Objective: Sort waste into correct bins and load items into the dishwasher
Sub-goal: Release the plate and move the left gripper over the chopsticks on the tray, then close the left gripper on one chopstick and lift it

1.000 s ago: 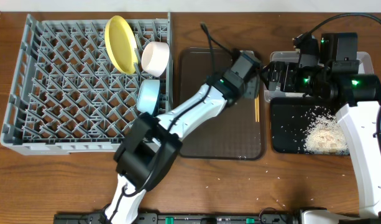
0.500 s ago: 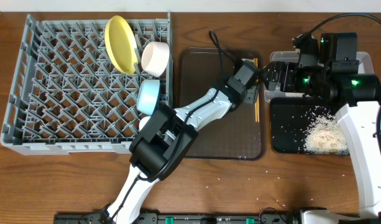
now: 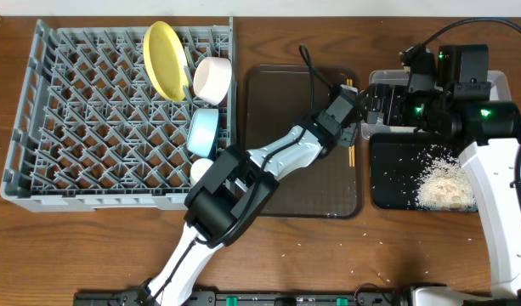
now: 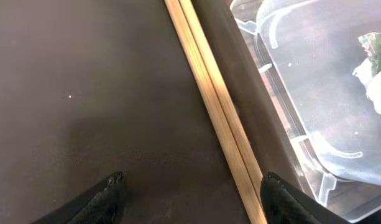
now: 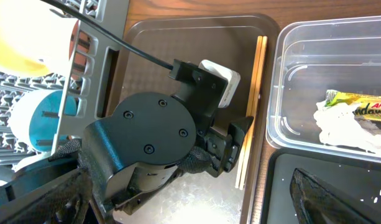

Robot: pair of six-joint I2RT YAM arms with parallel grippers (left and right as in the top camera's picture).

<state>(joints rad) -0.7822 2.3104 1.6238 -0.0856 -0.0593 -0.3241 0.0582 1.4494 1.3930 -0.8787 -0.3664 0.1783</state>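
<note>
Left tool [image 4: 193, 182] spread wide, chopsticks [image 4: 212, 106] between its fingers [image 4: 286, 200], just beside one

Brown wood-grain desk [image 3: 413, 246], evenly lit, with no hard shadows. A pale strip [image 3: 243, 7] runs along its far edge. A dark rail [image 3: 285, 299] lies at the near edge.

Your left gripper [image 3: 352, 127] has slid right across the tray [image 3: 277, 110] to its right edge, and the chopsticks [image 4: 215, 118] now lie between its fingers.
</note>
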